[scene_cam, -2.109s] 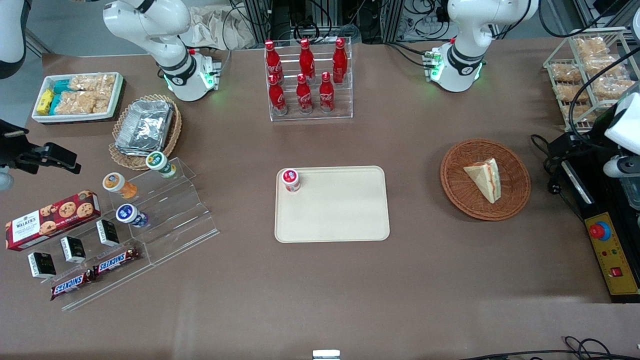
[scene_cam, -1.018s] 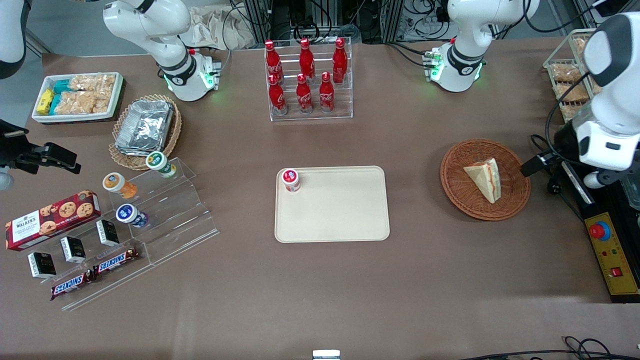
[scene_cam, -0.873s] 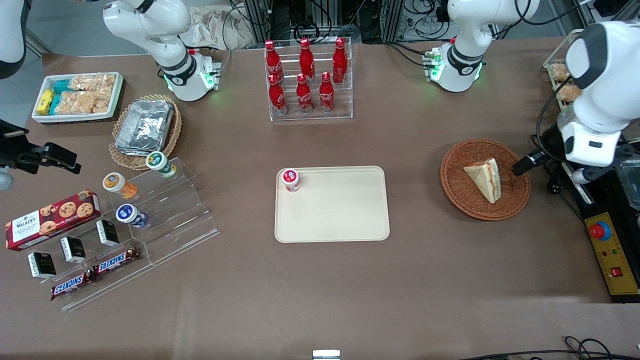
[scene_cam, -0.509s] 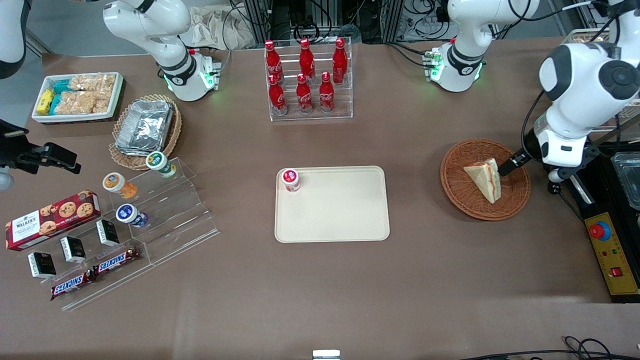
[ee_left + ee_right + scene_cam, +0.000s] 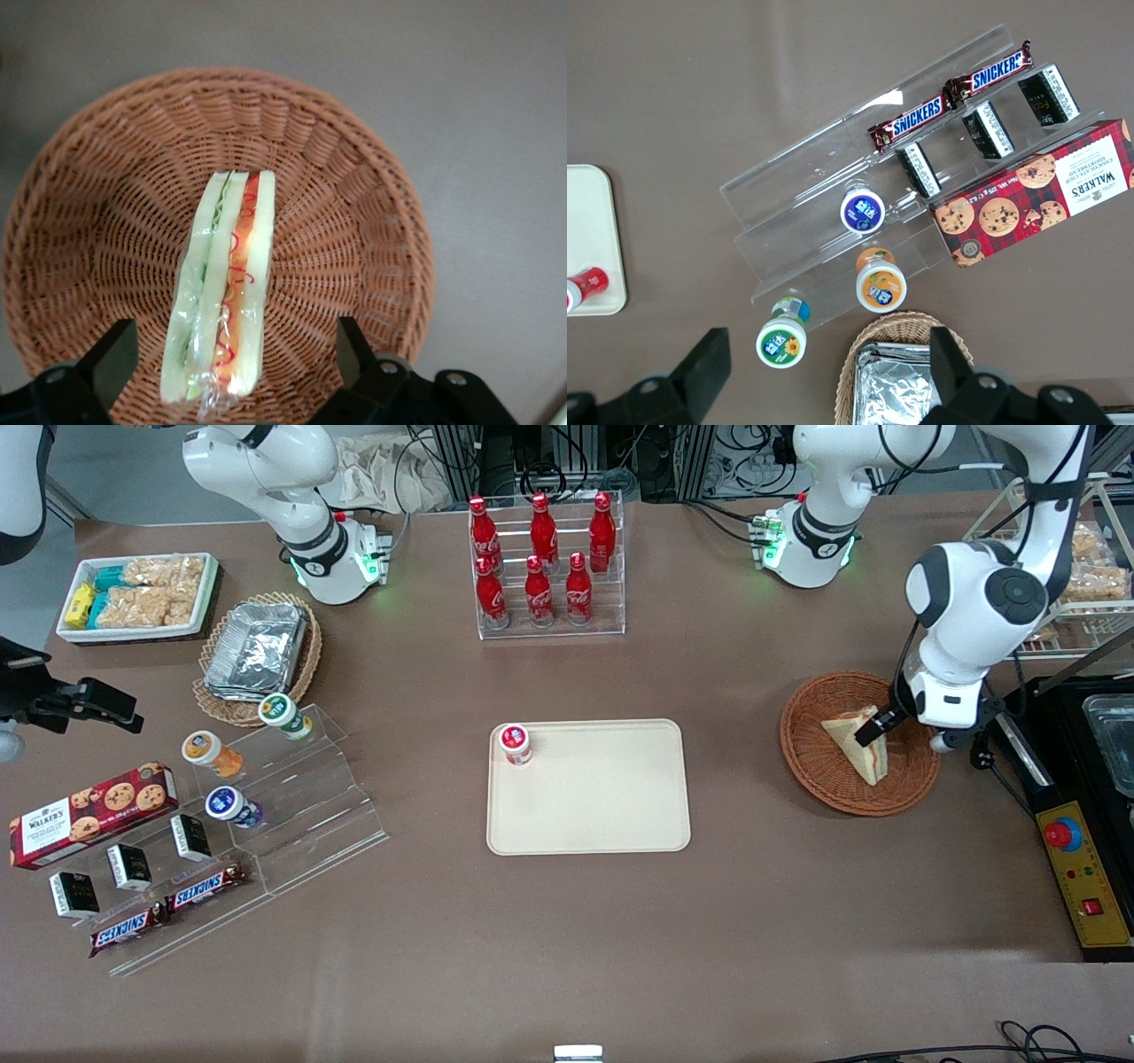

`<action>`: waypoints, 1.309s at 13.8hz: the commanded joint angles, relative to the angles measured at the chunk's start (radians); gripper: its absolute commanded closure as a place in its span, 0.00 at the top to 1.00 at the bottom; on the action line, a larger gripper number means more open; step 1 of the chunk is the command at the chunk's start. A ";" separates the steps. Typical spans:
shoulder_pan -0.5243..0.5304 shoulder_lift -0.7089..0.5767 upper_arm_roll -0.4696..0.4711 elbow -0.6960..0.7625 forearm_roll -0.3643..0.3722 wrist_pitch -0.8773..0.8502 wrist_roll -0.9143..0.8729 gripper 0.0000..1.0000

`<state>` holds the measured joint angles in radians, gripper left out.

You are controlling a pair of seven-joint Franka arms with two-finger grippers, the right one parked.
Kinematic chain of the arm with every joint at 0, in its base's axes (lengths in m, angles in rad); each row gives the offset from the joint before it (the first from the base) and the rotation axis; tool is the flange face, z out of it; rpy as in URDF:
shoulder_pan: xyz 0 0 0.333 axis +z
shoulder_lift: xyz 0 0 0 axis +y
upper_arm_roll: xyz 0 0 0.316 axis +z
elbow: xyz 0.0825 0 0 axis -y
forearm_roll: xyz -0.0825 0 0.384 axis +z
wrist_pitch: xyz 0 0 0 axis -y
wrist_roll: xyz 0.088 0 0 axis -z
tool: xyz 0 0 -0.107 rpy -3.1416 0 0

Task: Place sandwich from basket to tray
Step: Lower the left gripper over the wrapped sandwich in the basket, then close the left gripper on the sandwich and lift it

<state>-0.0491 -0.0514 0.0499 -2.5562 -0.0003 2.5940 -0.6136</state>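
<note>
The sandwich point(image 5: 852, 741) lies in the reddish-brown wicker basket point(image 5: 810, 778), toward the working arm's end of the table. It is wrapped in clear film, and its red, orange and green filling edge point(image 5: 226, 283) faces the wrist camera. My gripper point(image 5: 873, 729) hangs above the sandwich. The gripper point(image 5: 232, 363) is open wide, with its black fingers not yet down around the sandwich. The cream tray point(image 5: 602, 815) sits at the table's middle with a small red-lidded cup point(image 5: 515, 743) on one corner.
A rack of red cola bottles point(image 5: 543, 567) stands farther from the front camera than the tray. A wire rack of snack bags point(image 5: 1094, 576) and a black control box with a red button point(image 5: 1076, 850) flank the basket. A stepped acrylic stand point(image 5: 292, 806) is toward the parked arm's end.
The working arm has swung in from the table's end and come down over the basket. Its gripper went from outside the rim to above the sandwich. The sandwich has not moved.
</note>
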 commanded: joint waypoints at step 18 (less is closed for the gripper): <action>0.002 -0.074 0.001 0.129 0.087 -0.260 0.138 0.00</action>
<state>-0.0480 -0.0545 0.0559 -2.5052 0.0375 2.4919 -0.5236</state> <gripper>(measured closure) 0.789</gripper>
